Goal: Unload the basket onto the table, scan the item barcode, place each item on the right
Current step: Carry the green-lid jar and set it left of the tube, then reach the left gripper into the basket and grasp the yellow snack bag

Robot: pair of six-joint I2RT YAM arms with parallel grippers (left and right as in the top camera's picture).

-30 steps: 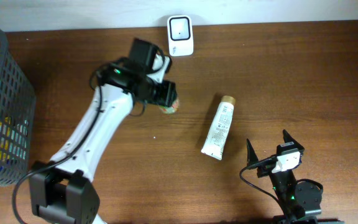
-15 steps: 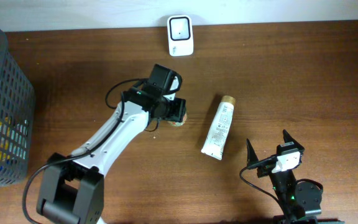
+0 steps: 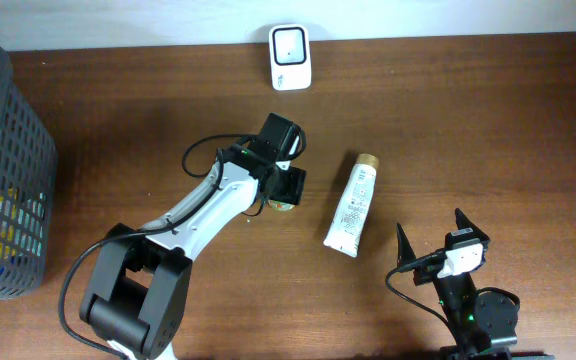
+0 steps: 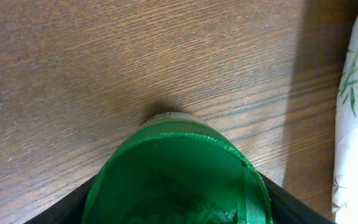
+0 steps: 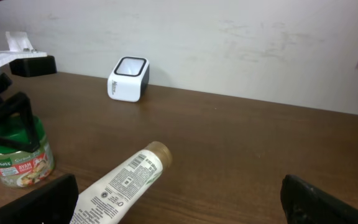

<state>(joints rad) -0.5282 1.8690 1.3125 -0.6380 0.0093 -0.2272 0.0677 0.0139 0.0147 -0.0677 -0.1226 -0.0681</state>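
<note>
Mid-table, left of centre: the left gripper (image 3: 286, 190) sits over the jar (image 5: 18, 163), one finger on either side of its green lid (image 4: 176, 168). The jar stands upright, its base on the table (image 3: 488, 120). Whether the jaws pinch the lid or stand just off it we cannot tell, because the lid fills the wrist view and hides the contact.

The right gripper (image 3: 430, 228) is spread wide and holds nothing. It is held well above the table by the near edge, toward the right corner.

The relation that counts: the scanner (image 3: 290, 56) stands at the far edge, almost straight beyond the jar from the left gripper, with bare wood between them. A tube (image 3: 352, 205) lies flat just right of the jar, not touching it. Its long axis runs near to far, with the cap end toward the far edge and leaning slightly right.

The left arm is nearer to the jar, tube and scanner alike, so we judge any carry to the scanner falls to it.
</note>
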